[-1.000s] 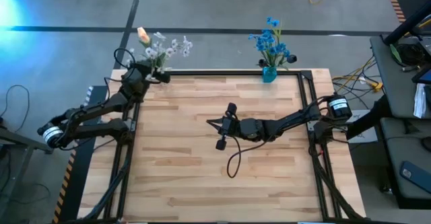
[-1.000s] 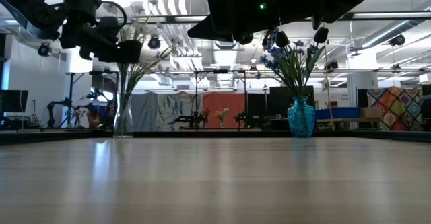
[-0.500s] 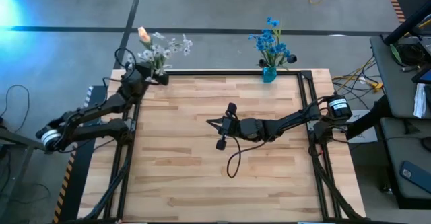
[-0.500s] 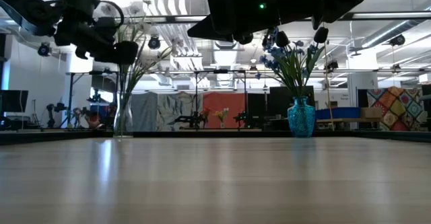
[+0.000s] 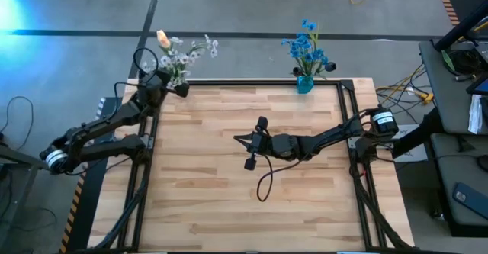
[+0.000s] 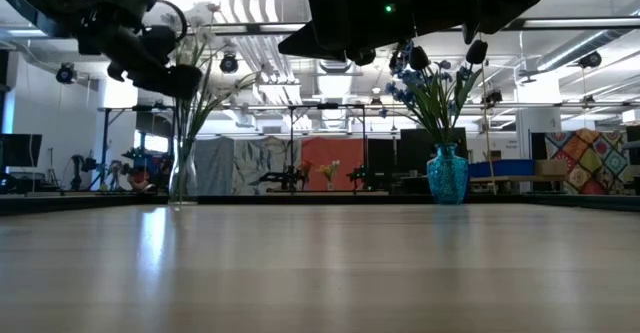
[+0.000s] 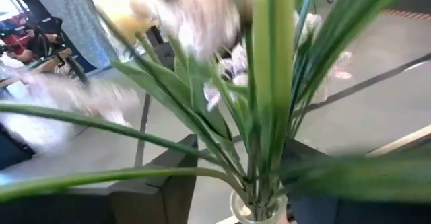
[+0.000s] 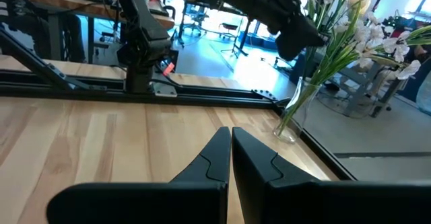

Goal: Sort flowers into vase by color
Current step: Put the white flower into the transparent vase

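Observation:
A clear glass vase (image 6: 183, 173) stands at the table's far left corner. It holds white flowers (image 5: 187, 54) and one peach bud (image 5: 162, 38) on green stems (image 7: 266, 116). My left gripper (image 5: 180, 89) hangs right beside those stems, above the vase's mouth (image 7: 259, 210). A blue vase (image 5: 305, 84) with blue flowers (image 5: 306, 48) stands at the far edge, right of the middle. My right gripper (image 8: 231, 143) is shut and empty, held level above the middle of the table, pointing toward the table's left edge.
A black frame (image 5: 252, 81) runs along the table's edges. A dark cable (image 5: 265, 184) hangs from my right arm over the wooden top (image 5: 229, 208). Beyond the far edge is grey floor, and desks with gear stand to the right.
My left gripper has turned a little beside the clear vase's stems. The white blossoms have swayed slightly toward the left. My right arm has kept still.

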{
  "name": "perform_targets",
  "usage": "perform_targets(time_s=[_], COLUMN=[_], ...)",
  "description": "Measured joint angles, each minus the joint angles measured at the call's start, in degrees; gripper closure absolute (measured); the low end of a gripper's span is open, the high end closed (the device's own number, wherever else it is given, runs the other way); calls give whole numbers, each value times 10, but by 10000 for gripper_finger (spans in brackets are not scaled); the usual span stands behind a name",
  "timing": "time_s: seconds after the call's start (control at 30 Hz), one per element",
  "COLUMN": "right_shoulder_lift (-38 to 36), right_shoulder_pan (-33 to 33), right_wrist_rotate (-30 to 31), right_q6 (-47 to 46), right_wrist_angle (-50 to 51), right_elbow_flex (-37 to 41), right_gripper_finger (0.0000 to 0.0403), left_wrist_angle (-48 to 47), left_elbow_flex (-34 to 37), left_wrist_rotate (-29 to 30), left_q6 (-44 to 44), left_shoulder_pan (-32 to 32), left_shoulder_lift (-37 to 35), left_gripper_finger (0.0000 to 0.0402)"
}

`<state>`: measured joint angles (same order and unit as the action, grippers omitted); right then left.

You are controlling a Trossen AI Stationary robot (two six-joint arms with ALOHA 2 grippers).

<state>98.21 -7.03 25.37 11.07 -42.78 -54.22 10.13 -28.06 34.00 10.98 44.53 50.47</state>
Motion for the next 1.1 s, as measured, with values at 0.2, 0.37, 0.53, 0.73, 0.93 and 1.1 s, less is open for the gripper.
perform_targets(time_s=[0.2, 0.37, 0.53, 0.73, 0.93, 1.1], right_shoulder_lift=[0, 0, 0, 0, 0, 0], right_shoulder_pan=[0, 0, 0, 0, 0, 0], right_wrist_rotate=[-1, -3, -3, -3, -4, -4], right_q6=[0, 0, 0, 0, -1, -1], right_wrist_angle=[0, 0, 0, 0, 0, 0], right_elbow_flex=[0, 0, 0, 0, 0, 0], right_gripper_finger=[394, 394, 394, 394, 394, 394], left_wrist_angle=[-80, -114, -128, -185, -232, -269], left_elbow_flex=[-43, -60, -69, -105, -158, -202], left_wrist_rotate=[0, 0, 0, 0, -5, -5], left_q6=[4, 6, 6, 7, 8, 7], left_shoulder_pan=[0, 0, 0, 0, 0, 0], left_shoulder_lift=[-22, -51, -81, -90, -81, -75], left_gripper_finger=[183, 167, 166, 166, 166, 166])
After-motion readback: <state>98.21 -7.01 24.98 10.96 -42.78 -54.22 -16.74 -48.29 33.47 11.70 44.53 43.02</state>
